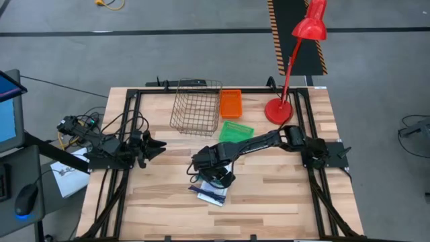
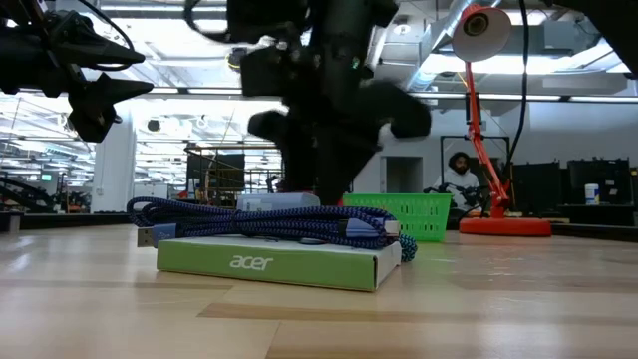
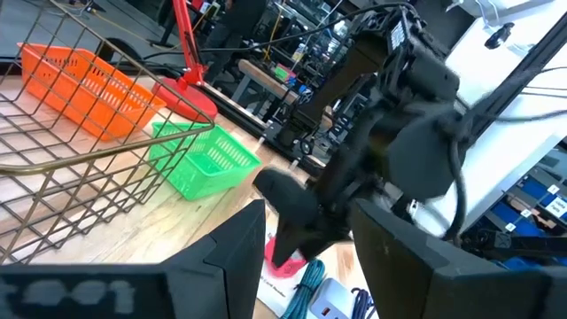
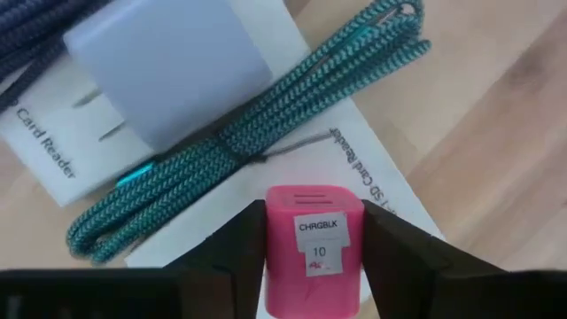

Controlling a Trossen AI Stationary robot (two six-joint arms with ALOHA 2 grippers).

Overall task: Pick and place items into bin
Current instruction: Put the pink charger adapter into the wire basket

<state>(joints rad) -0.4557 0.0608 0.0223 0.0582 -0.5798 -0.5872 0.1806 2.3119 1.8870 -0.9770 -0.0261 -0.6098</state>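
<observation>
The items lie in a pile (image 1: 209, 193) near the table's middle. The right wrist view shows a pink cube (image 4: 314, 252) printed CHRGBLK, a coiled teal cord (image 4: 257, 133), a lilac cube (image 4: 168, 66) and flat white packets (image 4: 53, 151) under them. The low view shows a blue cord (image 2: 269, 219) on a green box (image 2: 269, 261). My right gripper (image 4: 314, 230) reaches down over the pile (image 1: 216, 179), shut on the pink cube. My left gripper (image 1: 160, 146) waits open at the table's left side. My right gripper pinches the pink cube between its two fingers, one on each side face (image 4: 273, 248). The fingers come from above, pointing down. The cube sits upright over a white packet (image 4: 381, 177). Whether it is lifted clear I cannot tell.
A wire basket (image 1: 196, 106), an orange bin (image 1: 230, 103) and a green bin (image 1: 236, 131) stand toward the far edge, beyond the pile. A red desk lamp (image 1: 278, 111) stands far right. Bare wood lies near and to the right of the pile.
</observation>
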